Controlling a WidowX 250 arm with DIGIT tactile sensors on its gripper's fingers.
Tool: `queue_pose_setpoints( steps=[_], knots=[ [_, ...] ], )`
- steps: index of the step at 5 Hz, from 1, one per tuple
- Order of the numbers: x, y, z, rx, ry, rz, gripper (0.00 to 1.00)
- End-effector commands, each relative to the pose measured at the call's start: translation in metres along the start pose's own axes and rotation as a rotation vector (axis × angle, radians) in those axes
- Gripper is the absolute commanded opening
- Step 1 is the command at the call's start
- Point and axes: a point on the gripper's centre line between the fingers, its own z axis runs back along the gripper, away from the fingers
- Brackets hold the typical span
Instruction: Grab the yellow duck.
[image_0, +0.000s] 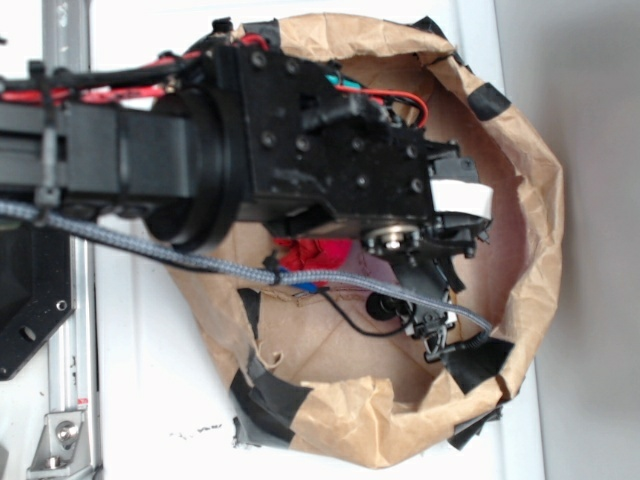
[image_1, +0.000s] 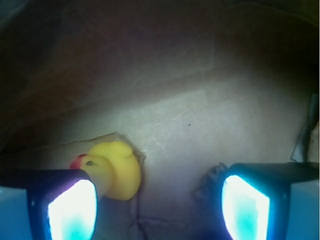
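The yellow duck (image_1: 116, 170) lies on the brown paper floor of the bag, its red beak pointing left. In the wrist view my gripper (image_1: 159, 205) is open, its two glowing pads far apart. The duck lies beyond the tip of the left finger (image_1: 70, 207); the right finger (image_1: 247, 205) is well away from it. In the exterior view the black arm and gripper (image_0: 440, 240) reach down into the brown paper bag (image_0: 530, 200), and the duck is hidden behind them.
The bag's crumpled walls, patched with black tape (image_0: 270, 395), rise all round the gripper. A red object (image_0: 300, 250) shows under the arm inside the bag. A grey braided cable (image_0: 200, 262) crosses the bag's mouth.
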Motion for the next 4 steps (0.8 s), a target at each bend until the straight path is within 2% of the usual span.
queue_pose_setpoints(
  steps=[1,2,3,4],
  knots=[
    [0.011,-0.008,0.000,-0.002,-0.033,-0.020,1.00],
    [0.013,-0.016,-0.009,-0.045,-0.022,-0.031,1.00],
    [0.013,-0.035,-0.027,-0.007,-0.009,-0.076,1.00],
    [0.007,-0.039,-0.049,0.064,0.002,-0.143,1.00]
  ],
)
